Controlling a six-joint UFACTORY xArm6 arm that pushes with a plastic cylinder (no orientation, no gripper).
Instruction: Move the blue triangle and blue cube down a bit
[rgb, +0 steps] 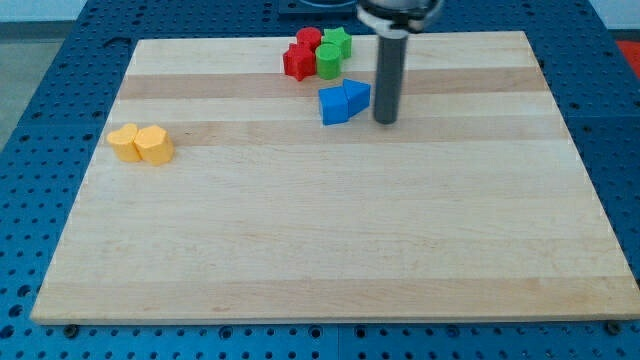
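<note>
My tip (386, 121) holds nothing (a bare rod) and rests on the board (300, 240) just right of the blue triangle (356, 97), which touches the blue cube (333, 105) on its left. Both blues sit near the view's top, so I judge a downward push must start above them. Counted: two blue, two red (299, 58), two green (333, 52), two yellow (141, 143).

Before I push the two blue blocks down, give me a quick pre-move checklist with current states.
1. My tip in view: ok.
2. Tip above the blue pair for a downward push: not ok, it sits at their right.
3. Blue cube and blue triangle touching: ok.
4. Board below the blues free: ok.
5. Red blocks and green blocks apart from the blues: ok.
6. Yellow blocks out of path: ok.
</note>
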